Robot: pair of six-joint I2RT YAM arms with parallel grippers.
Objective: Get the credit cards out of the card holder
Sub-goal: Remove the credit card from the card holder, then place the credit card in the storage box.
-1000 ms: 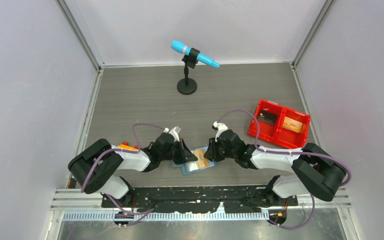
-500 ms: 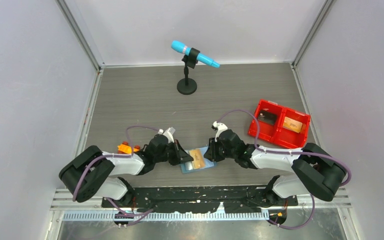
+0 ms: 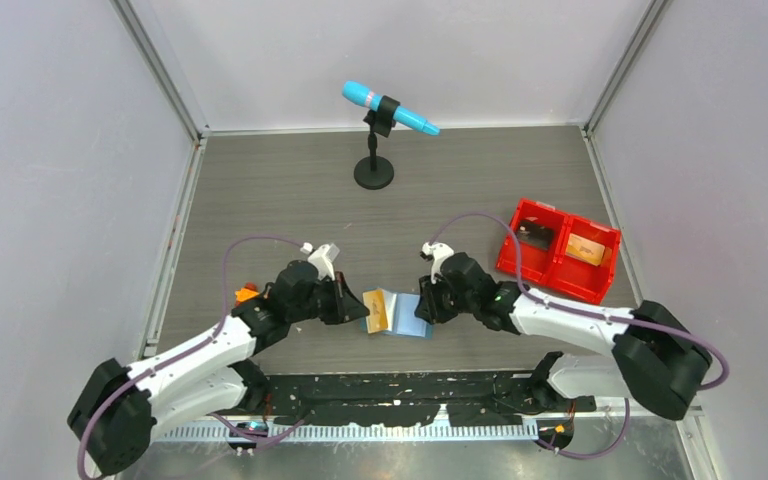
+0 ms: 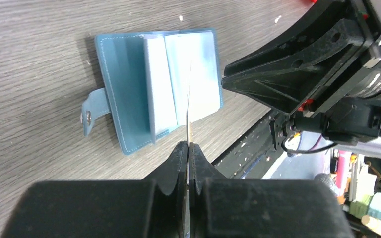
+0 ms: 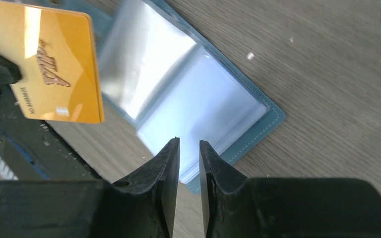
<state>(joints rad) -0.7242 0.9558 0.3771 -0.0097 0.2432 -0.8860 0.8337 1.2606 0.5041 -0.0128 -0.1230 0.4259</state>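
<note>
The teal-blue card holder [image 3: 410,318] lies open on the table between the two arms, its pale clear pockets [image 5: 178,94] facing up and its snap tab [image 4: 90,115] off to one side. An orange-gold credit card [image 5: 49,69] is out of the holder, on edge above its left side. My left gripper [image 3: 358,304] is shut on that card, which runs edge-on as a thin line [image 4: 189,99] from the fingertips [image 4: 189,145]. My right gripper [image 5: 189,141] hovers over the holder's right edge, jaws a narrow gap apart, nothing between them.
A red two-compartment bin [image 3: 560,250] with items in it stands at the right. A blue microphone on a black stand [image 3: 375,170] is at the back middle. A small orange object [image 3: 247,294] sits by the left arm. Grey walls close in both sides.
The left arm has drawn back leftward, pulling the orange-gold card out of the holder and lifting it on edge. The right jaws have parted slightly.
</note>
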